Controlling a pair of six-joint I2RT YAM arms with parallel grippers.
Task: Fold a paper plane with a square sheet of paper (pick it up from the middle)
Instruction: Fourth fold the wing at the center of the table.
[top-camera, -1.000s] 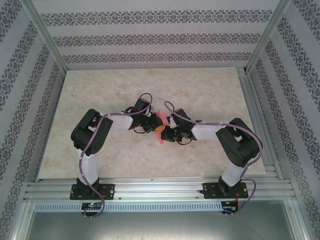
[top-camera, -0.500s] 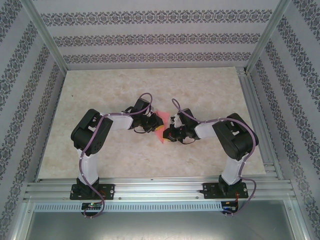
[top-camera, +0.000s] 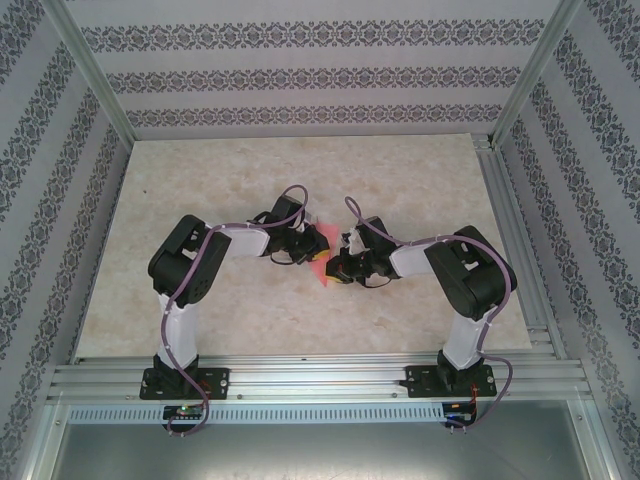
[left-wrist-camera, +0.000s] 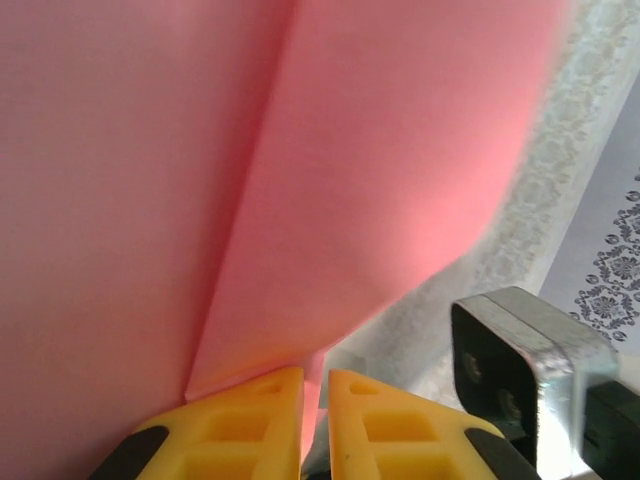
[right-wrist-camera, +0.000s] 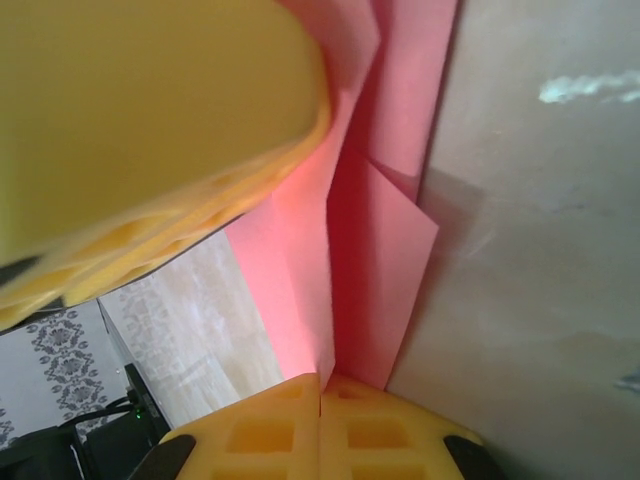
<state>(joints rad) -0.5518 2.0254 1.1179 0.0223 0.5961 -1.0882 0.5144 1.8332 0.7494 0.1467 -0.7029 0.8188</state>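
The pink sheet of paper (top-camera: 320, 262), folded with creases, hangs between both grippers above the middle of the table. My left gripper (top-camera: 312, 241) sits at its upper left and my right gripper (top-camera: 334, 268) at its lower right. In the left wrist view the paper (left-wrist-camera: 300, 150) fans out, and a thin edge runs into the narrow slit of the left gripper (left-wrist-camera: 316, 385). In the right wrist view the right gripper (right-wrist-camera: 320, 385) is shut on a fold of the paper (right-wrist-camera: 385, 280). A yellow left finger (right-wrist-camera: 150, 120) looms close above.
The beige marbled table (top-camera: 230, 180) lies under the arms. Aluminium frame rails (top-camera: 310, 372) run along the near edge and up the sides, with patterned walls (top-camera: 300, 75) behind. A black and metal part (left-wrist-camera: 525, 370) sits to the right of the left fingers.
My right arm turned its gripper a little while holding the paper. The left gripper shifted a little. The paper stays between the two grippers.
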